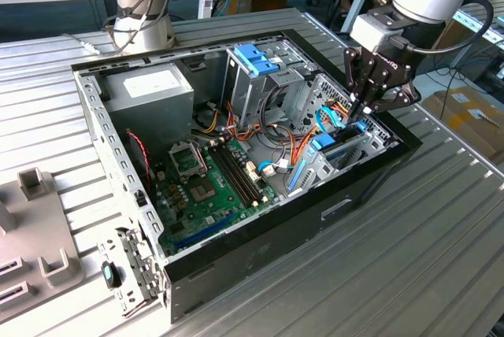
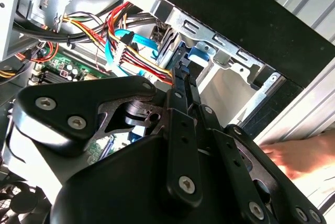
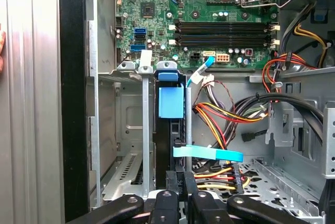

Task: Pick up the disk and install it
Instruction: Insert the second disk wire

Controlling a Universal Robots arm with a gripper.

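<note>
The disk (image 1: 339, 148) stands on edge in a slot of the drive bay, at the end of the open computer case (image 1: 260, 262) on the exterior view's right. Its light-blue carrier (image 3: 171, 103) faces the motherboard in the first wrist view and also shows beyond the fingertips as the carrier (image 2: 201, 54) in the second wrist view. My gripper (image 1: 365, 110) reaches down from above onto the disk's upper edge. In both wrist views the gripper (image 3: 183, 182) (image 2: 180, 75) has its black fingers drawn close together on the thin dark edge of the disk.
Red, yellow and orange cable bundles (image 3: 220, 119) and a flat blue cable (image 3: 209, 154) lie right beside the bay. A metal drive cage with a blue latch (image 1: 256, 57) stands mid-case. A person's hand (image 2: 293, 156) rests on the ribbed table outside the case wall.
</note>
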